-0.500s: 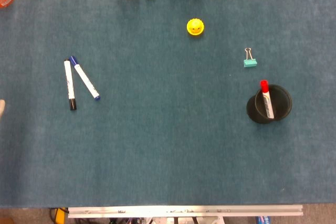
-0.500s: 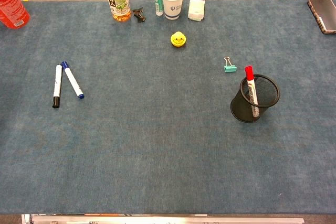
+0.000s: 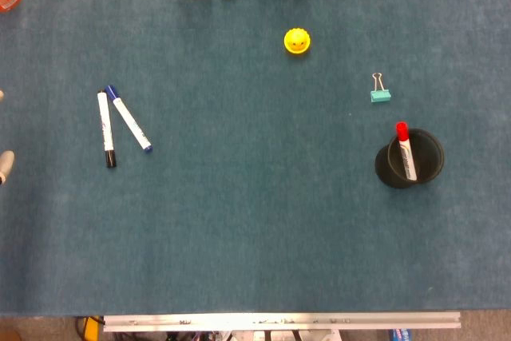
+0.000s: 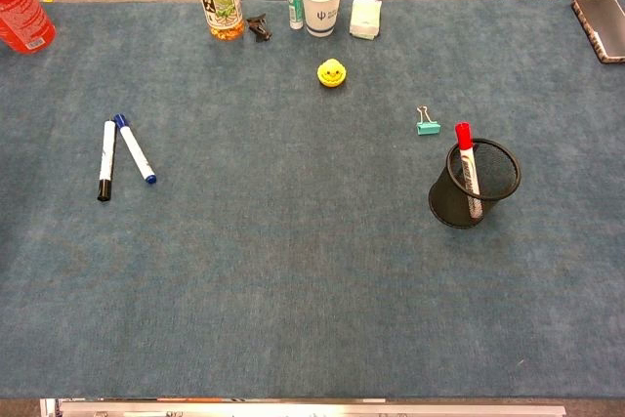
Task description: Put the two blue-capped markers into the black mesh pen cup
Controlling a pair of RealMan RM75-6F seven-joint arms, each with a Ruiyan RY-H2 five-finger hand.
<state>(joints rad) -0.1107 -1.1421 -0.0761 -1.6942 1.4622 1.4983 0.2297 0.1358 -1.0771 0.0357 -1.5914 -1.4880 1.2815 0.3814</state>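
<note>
Head view shows only a pale sliver of my left hand (image 3: 4, 167) at the far left edge, so I cannot tell whether it is open or closed; my right hand is in neither view. To the right of that sliver, near it, lie two markers on the blue table (image 3: 239, 229): a black-capped marker (image 3: 105, 129) lying almost straight away from me, and the blue-capped marker (image 3: 128, 119) beside it, tilted so its far ends nearly meet the other's and the near ends splay apart. I see only one blue cap clearly; a second blue-capped marker I cannot pick out. My left hand is the nearer one, I judge, and would reach rightward across the marker's long axis. Well apart, far to the right, stands the black mesh pen cup (image 3: 427, 157), upright, holding a red-capped marker (image 3: 406, 149) leaning inside.
</note>
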